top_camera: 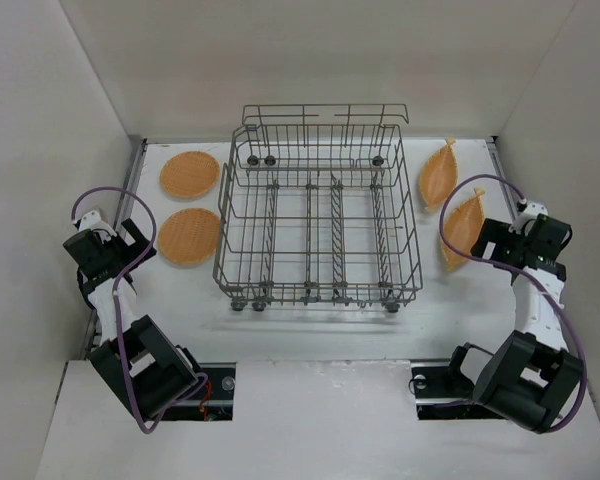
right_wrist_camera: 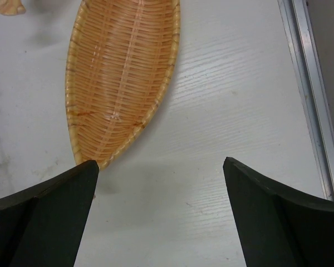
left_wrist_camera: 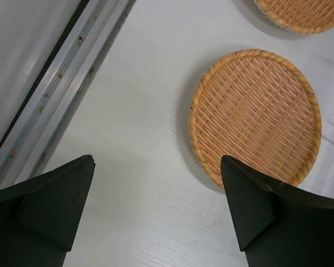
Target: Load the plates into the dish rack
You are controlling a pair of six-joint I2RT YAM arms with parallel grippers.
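The grey wire dish rack (top_camera: 318, 284) stands empty at the table's middle. Two round woven orange-tan plates lie flat left of it, one far (top_camera: 190, 173) and one near (top_camera: 189, 235). Two woven plates right of it look pointed and boat-shaped, one far (top_camera: 438, 173) and one near (top_camera: 463, 228). My left gripper (top_camera: 137, 243) is open and empty, just left of the near round plate (left_wrist_camera: 255, 117), its right fingertip (left_wrist_camera: 239, 183) over the rim. My right gripper (top_camera: 488, 247) is open and empty, beside the near boat-shaped plate's tip (right_wrist_camera: 122, 72).
White walls enclose the table on three sides. Metal rails run along the left edge (left_wrist_camera: 61, 94) and right edge (right_wrist_camera: 312, 94). Purple cables (top_camera: 450, 215) loop off both arms. The far round plate's edge (left_wrist_camera: 303, 12) shows in the left wrist view.
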